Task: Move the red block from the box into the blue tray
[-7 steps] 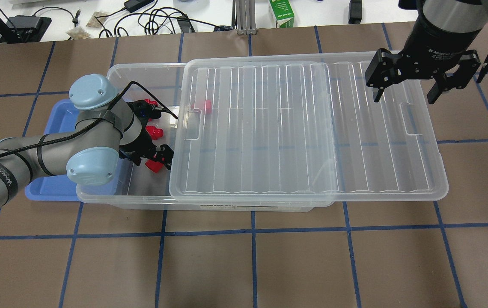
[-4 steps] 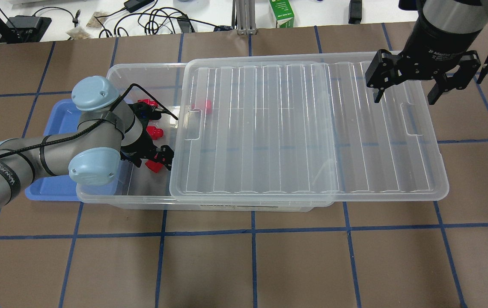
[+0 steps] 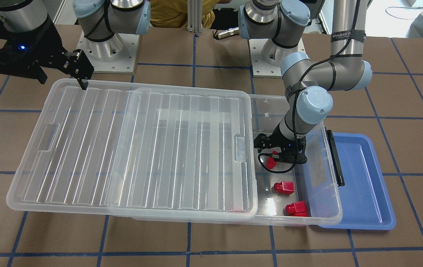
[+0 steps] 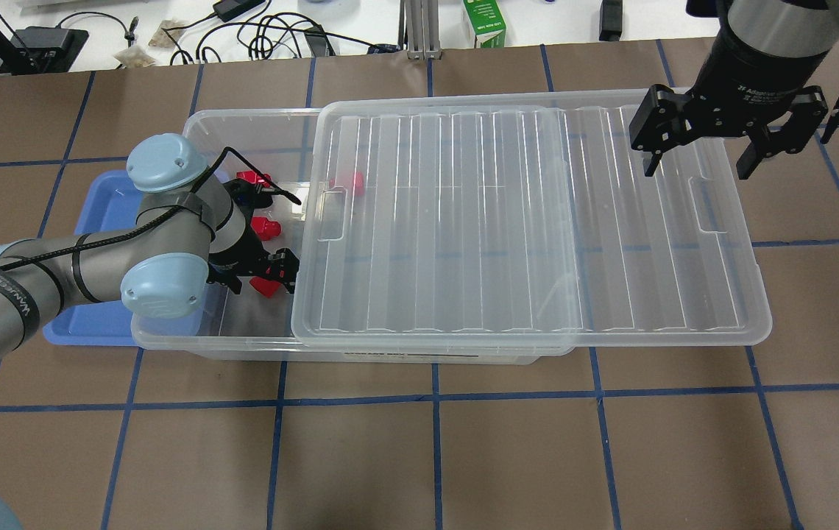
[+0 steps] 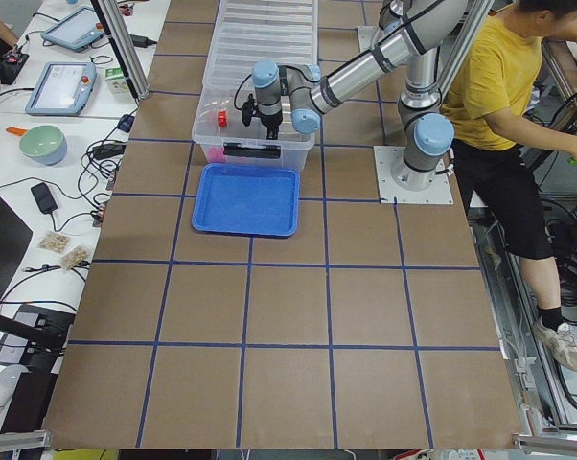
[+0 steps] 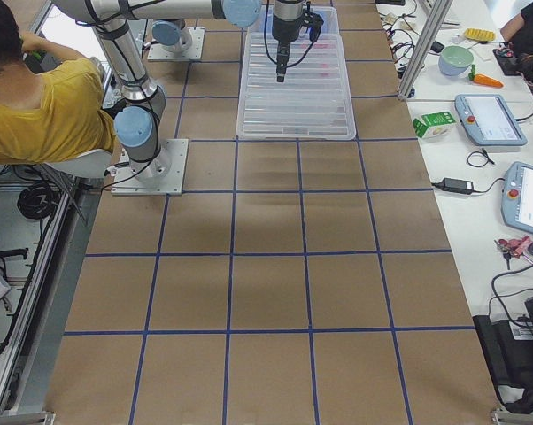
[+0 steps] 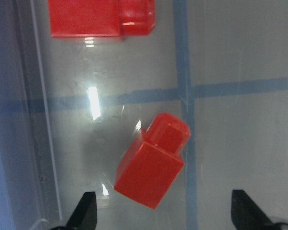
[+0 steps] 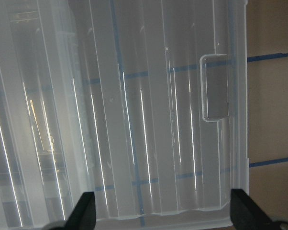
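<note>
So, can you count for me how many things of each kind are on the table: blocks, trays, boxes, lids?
Red blocks: 4, one of them seen through clear plastic
Blue tray: 1
Clear box: 1
Lid: 1
Total: 7

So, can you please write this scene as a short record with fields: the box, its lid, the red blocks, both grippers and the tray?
box: one end uncovered
lid: slid sideways, covers most of the box
red block: lies at an angle on the box floor
other blocks: three, two also in the uncovered end and one under the lid
left gripper: open, down in the box, straddles the red block without touching it
right gripper: open, above the lid's far end
tray: beside the box, no block in it
</note>
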